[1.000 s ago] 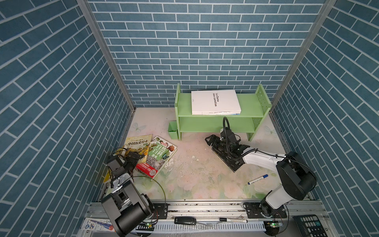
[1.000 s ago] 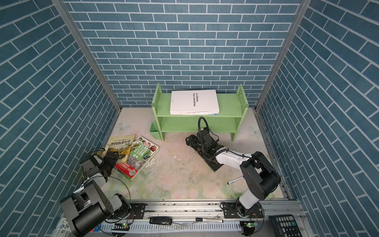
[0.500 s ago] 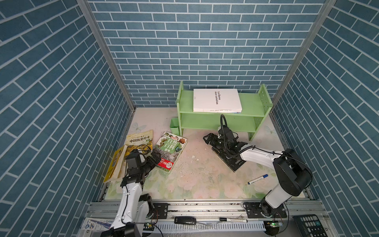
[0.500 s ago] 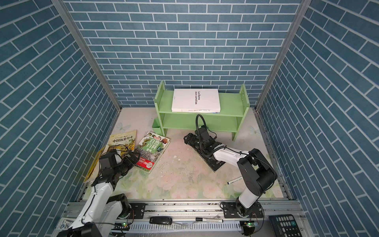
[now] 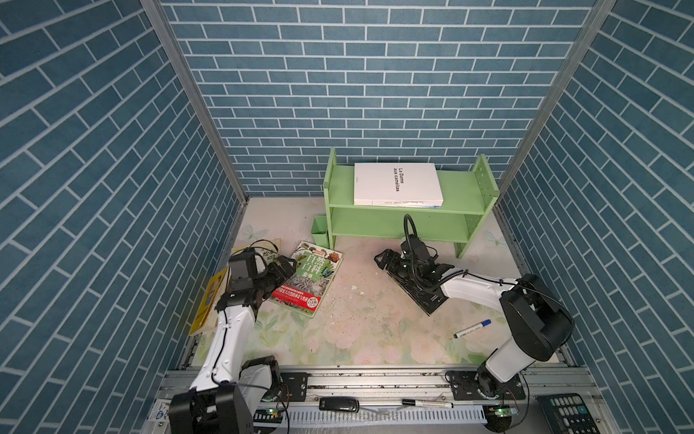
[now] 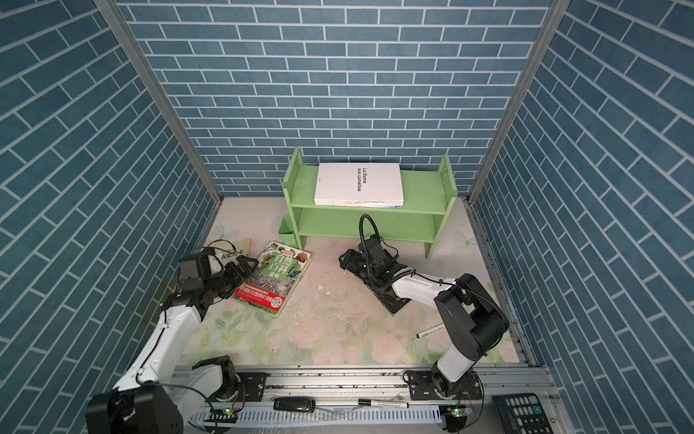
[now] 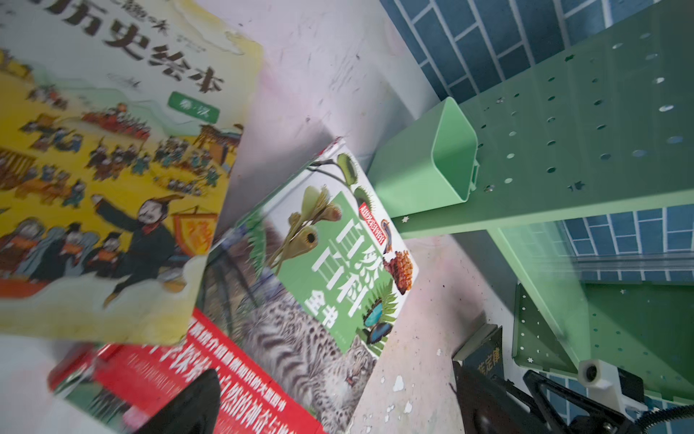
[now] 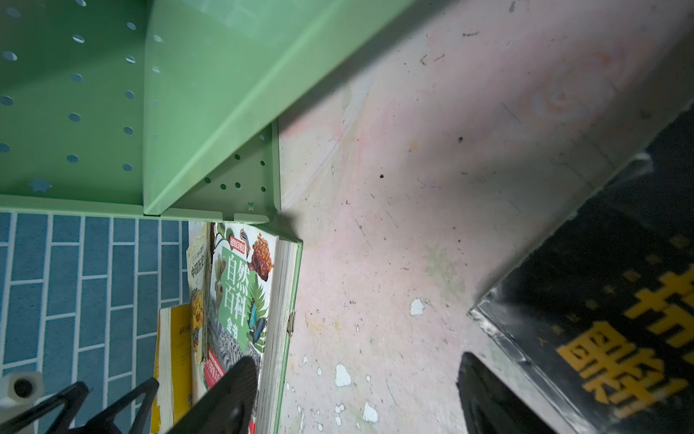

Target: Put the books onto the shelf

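The light green shelf (image 5: 459, 188) (image 6: 424, 188) stands at the back wall. A plain white book (image 5: 396, 182) (image 6: 358, 184) lies flat on its top tier, over another book's edge (image 5: 407, 203). On the mat at left lie the green botanical book (image 5: 310, 280) (image 7: 319, 282) (image 8: 240, 300) and a yellow illustrated book (image 5: 263, 251) (image 7: 94, 169). A yellow book (image 5: 208, 300) leans on the left wall. My left gripper (image 5: 279, 272) (image 7: 338, 406) is open at the green book's left edge. My right gripper (image 5: 386, 259) (image 8: 356, 402) is open over bare mat, beside the black book (image 5: 426, 298) (image 8: 619, 319).
A small green cup-box (image 5: 320, 231) (image 7: 424, 169) hangs on the shelf's left panel, close to the green book's far corner. A blue-capped marker (image 5: 472, 328) lies on the mat at front right. Brick-pattern walls close in three sides. My right forearm lies above the black book.
My left arm has unfolded from the front left corner and reached out to the green book, which now lies a little further right. The right gripper has hardly moved.
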`<action>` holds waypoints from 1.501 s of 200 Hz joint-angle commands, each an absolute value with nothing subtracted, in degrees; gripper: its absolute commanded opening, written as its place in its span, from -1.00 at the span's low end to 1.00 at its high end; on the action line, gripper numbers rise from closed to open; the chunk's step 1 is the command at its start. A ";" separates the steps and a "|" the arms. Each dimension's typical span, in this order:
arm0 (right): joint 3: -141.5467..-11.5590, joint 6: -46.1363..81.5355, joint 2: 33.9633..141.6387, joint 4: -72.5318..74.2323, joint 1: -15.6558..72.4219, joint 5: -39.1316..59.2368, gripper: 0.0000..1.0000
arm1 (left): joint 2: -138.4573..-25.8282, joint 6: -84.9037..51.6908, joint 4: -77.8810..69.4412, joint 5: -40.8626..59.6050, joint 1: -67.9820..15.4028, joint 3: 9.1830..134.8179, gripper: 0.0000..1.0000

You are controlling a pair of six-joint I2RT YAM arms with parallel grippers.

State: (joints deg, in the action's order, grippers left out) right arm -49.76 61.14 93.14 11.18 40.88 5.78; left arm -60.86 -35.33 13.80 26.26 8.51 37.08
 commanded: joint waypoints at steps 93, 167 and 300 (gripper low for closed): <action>-52.16 64.21 98.25 16.60 43.82 7.53 0.68 | -92.61 -30.39 3.77 15.69 5.08 52.69 0.99; -54.70 64.27 102.37 16.86 44.27 10.21 0.68 | -94.99 -28.80 3.74 15.23 -1.58 49.93 0.99; -51.46 64.81 102.60 17.43 44.25 12.50 0.68 | -88.21 -45.54 -2.42 20.39 -19.77 37.27 0.99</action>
State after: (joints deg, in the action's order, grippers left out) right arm -52.86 63.22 103.22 17.61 44.05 11.97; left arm -87.59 -41.17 -11.94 16.34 -18.26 38.63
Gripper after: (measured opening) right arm 0.839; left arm 0.996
